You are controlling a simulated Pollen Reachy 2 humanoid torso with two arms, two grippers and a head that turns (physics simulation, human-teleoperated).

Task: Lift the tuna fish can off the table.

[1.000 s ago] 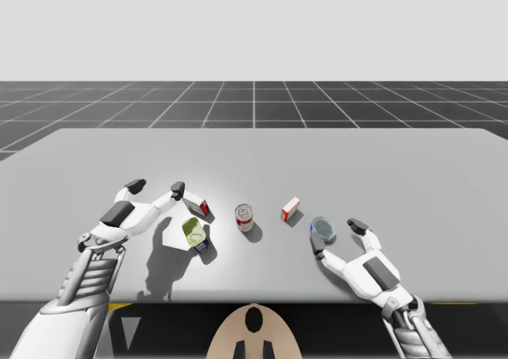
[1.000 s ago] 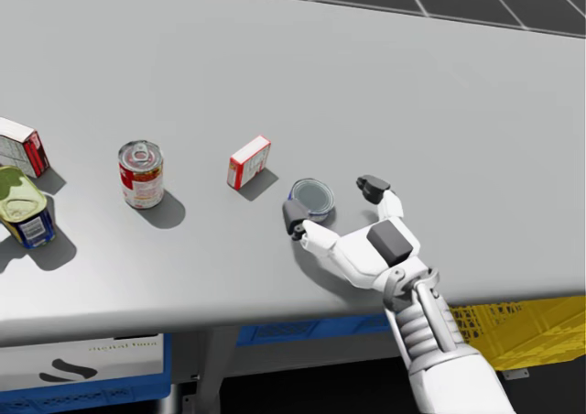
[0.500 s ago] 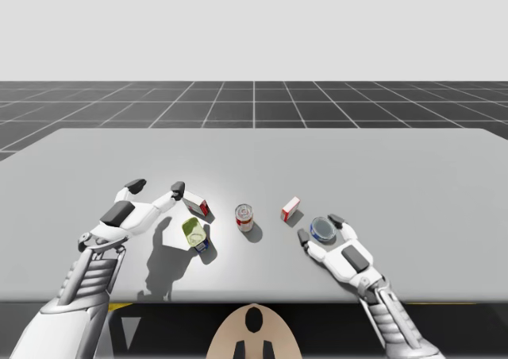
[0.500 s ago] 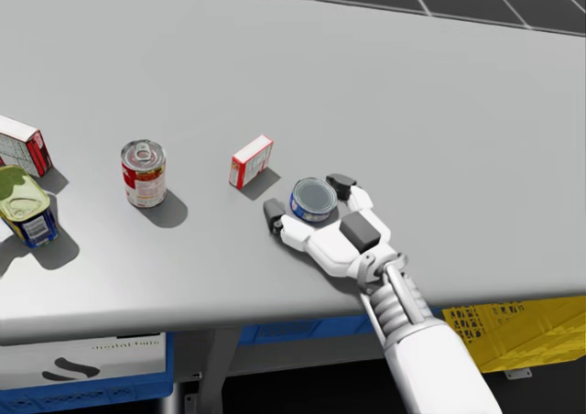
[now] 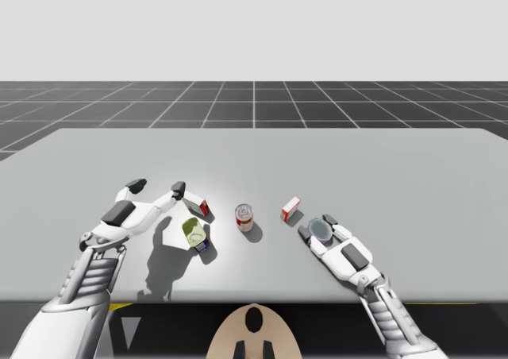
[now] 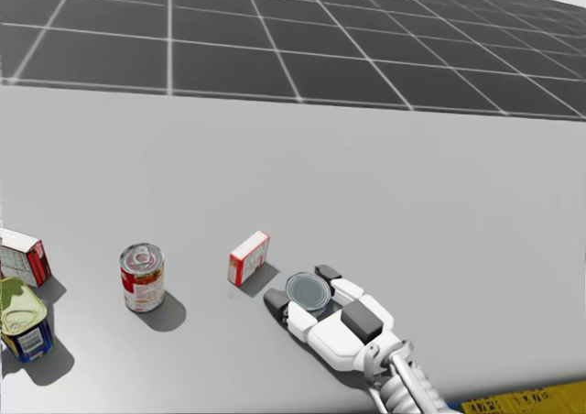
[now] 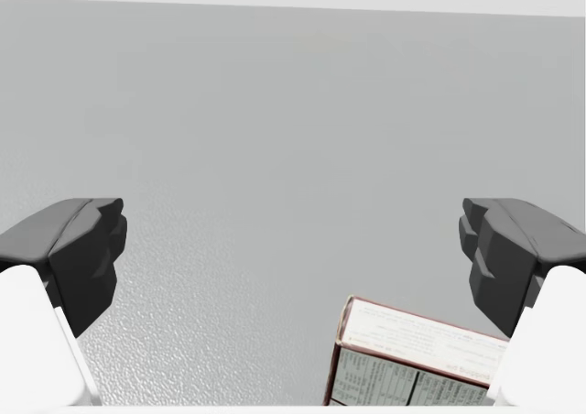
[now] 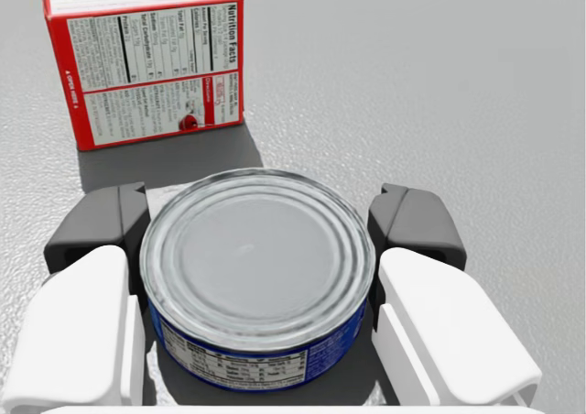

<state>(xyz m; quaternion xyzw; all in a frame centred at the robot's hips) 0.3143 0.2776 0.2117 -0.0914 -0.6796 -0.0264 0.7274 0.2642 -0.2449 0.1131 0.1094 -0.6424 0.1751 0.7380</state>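
1. Bench (image 5: 397,168): it carries the tuna can (image 6: 309,292); no lift is evident yet.
2. Right tool (image 8: 255,223): clamped on the tuna can, pads against opposite sides of its wall. Left tool (image 7: 293,249): spread wide, empty, well apart from the tuna can.
3. Red can (image 6: 141,277): upright, well apart from the tuna can, towards your left arm; no obstruction.
4. Tuna can: judged rigid, squat and fairly heavy, with a smooth, slippery wall. Hold mid-wall and keep it level.
5. Red-and-white box (image 8: 146,61): just beyond the tuna can, not touching. Rise straight.

- flat blue can (image 8: 258,267): underside hidden by R gripper (image 8: 256,220); can't tell if off table (image 8: 458,84).
- red-white box (image 7: 417,364), L wrist view: near part cut off by pic edge.
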